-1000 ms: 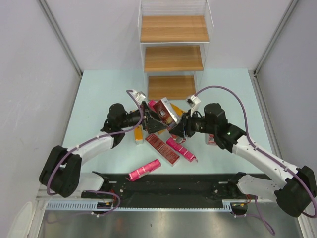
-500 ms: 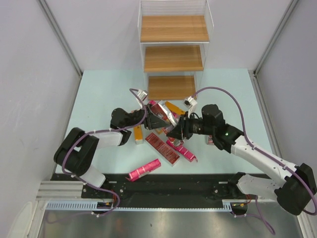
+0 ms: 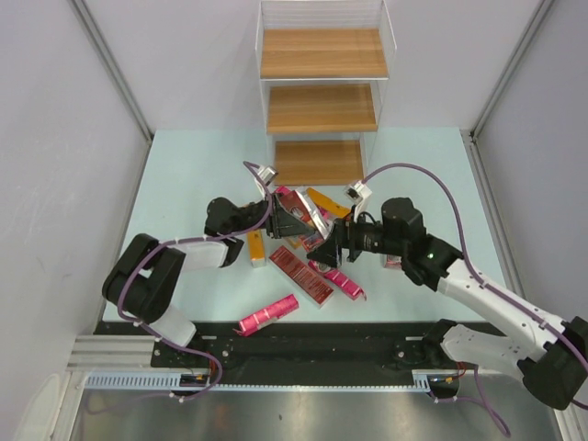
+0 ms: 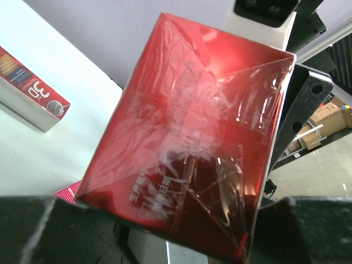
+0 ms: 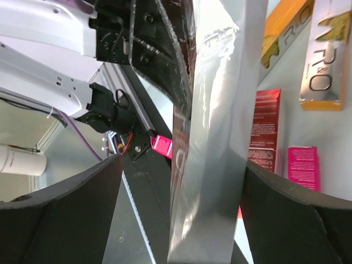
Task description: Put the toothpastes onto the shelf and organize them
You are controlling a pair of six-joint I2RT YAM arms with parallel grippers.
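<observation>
A dark red and silver toothpaste carton (image 3: 308, 216) hangs tilted above the loose pile, in front of the shelf (image 3: 322, 108). My left gripper (image 3: 287, 220) is shut on its left end; in the left wrist view the carton (image 4: 192, 137) fills the frame between my left gripper's (image 4: 165, 225) dark fingers. My right gripper (image 3: 329, 246) stands open around the other end. In the right wrist view the carton's silver side (image 5: 220, 137) passes between my right gripper's (image 5: 179, 214) fingers, with a gap on the left. The shelf's three wooden boards are bare.
More cartons lie on the pale green table: orange ones (image 3: 328, 201) (image 3: 256, 248), a dark red one (image 3: 300, 274), pink ones (image 3: 336, 278) (image 3: 268, 314), and a red one (image 3: 392, 260) by the right arm. This red-and-white carton (image 4: 30, 91) lies right of the held one.
My left gripper closed on the raised carton while my right gripper, which held it, opened. The left arm's elbow swung in towards the middle. The carton stayed nearly in place.
</observation>
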